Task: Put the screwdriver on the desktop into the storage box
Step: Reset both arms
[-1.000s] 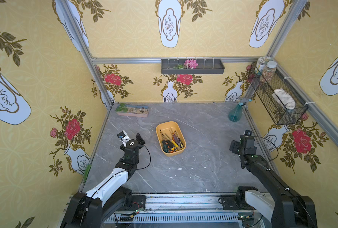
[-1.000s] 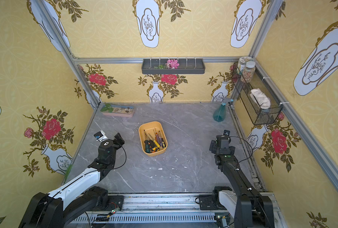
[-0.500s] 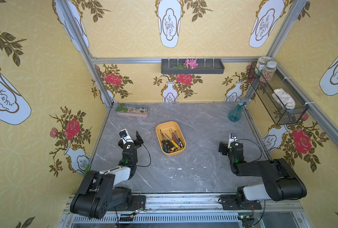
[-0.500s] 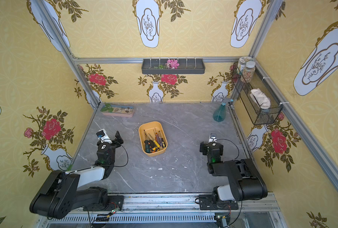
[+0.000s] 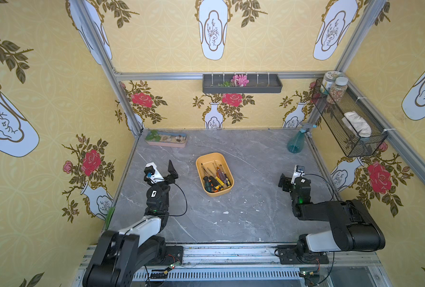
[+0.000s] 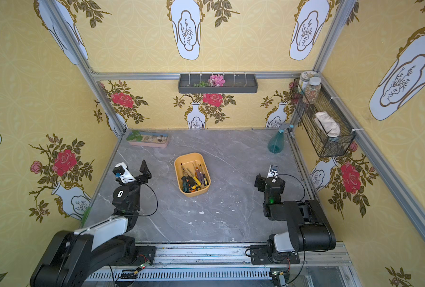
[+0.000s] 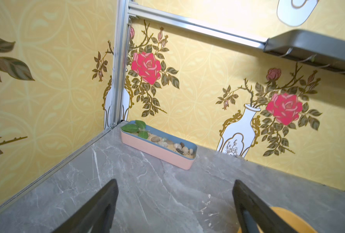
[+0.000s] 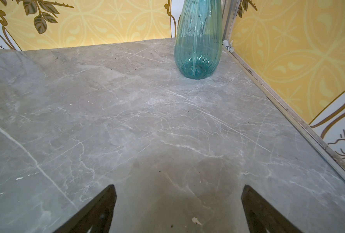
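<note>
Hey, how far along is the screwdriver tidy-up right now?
Done, it seems: the screwdrivers lie inside the storage box, and none shows on the desktop. In hand: nothing; the left gripper and right gripper are open and empty. Left: nothing visible.

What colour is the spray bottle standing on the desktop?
The spray bottle is translucent teal with vertical ribs; it shows best in the right wrist view.
</note>
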Motion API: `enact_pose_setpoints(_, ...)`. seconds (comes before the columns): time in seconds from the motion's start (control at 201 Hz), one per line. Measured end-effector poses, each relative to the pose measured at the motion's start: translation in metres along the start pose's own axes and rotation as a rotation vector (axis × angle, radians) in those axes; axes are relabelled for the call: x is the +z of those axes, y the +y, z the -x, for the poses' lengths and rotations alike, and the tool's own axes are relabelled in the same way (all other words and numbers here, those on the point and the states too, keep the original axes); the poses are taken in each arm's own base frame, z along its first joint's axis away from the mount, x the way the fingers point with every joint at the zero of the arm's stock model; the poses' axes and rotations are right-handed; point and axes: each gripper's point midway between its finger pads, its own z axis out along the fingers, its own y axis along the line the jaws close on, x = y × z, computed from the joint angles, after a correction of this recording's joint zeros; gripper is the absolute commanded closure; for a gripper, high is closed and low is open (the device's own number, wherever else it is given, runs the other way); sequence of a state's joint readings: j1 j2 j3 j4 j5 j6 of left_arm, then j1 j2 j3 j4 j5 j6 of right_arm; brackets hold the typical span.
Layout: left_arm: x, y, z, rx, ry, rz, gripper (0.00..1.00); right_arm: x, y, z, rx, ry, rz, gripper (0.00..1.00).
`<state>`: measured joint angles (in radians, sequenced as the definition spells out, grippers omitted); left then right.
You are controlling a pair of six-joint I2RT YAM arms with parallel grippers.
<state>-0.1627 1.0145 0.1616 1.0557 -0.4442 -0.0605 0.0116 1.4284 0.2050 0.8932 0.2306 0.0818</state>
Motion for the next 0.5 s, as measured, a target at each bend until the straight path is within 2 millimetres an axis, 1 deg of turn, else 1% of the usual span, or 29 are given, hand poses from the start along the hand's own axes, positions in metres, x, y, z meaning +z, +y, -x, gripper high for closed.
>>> enact_pose_setpoints(0.03,-0.002,-0.001,0.012,-0.006,-0.017,0.0,0.1,0.0,0.0,0.0,0.0,0.0,0.0,0.03)
enact_pose_setpoints(0.065,-0.006,0.001,0.018,-0.007,-0.024,0.001,0.1,0.0,0.0,0.0,0.0,0.0,0.0,0.03)
enact_pose_setpoints(0.1,-0.011,0.005,0.018,-0.002,-0.018,0.009,0.09,0.0,0.0,0.0,0.0,0.0,0.001,0.03)
enact_pose_setpoints(0.129,-0.015,0.011,0.011,0.009,-0.001,0.023,0.09,0.0,0.0,0.0,0.0,0.0,0.0,0.03)
enact_pose_setpoints(0.154,-0.018,0.018,0.002,0.021,0.025,0.042,0.08,0.0,0.0,0.0,0.0,0.0,0.001,0.03)
enact_pose_setpoints(0.194,-0.025,0.031,-0.019,0.04,0.077,0.078,0.08,0.0,0.0,0.0,0.0,0.0,0.002,0.03)
enact_pose_setpoints(0.254,-0.029,0.044,-0.046,0.066,0.15,0.109,0.08,0.0,0.001,0.0,0.0,0.0,0.003,0.03)
enact_pose_setpoints(0.294,-0.026,0.048,-0.062,0.082,0.202,0.12,0.08,0.0,0.001,0.0,0.0,0.0,0.003,0.03)
enact_pose_setpoints(0.388,-0.019,0.053,-0.091,0.1,0.285,0.118,0.07,0.0,0.001,0.0,0.0,0.0,0.003,0.03)
enact_pose_setpoints(0.458,-0.022,0.058,-0.115,0.123,0.341,0.121,0.06,0.0,0.001,0.0,0.0,0.0,0.003,0.03)
enact_pose_setpoints(0.498,-0.024,0.059,-0.123,0.13,0.367,0.116,0.04,0.0,0.001,0.0,0.0,0.0,0.003,0.03)
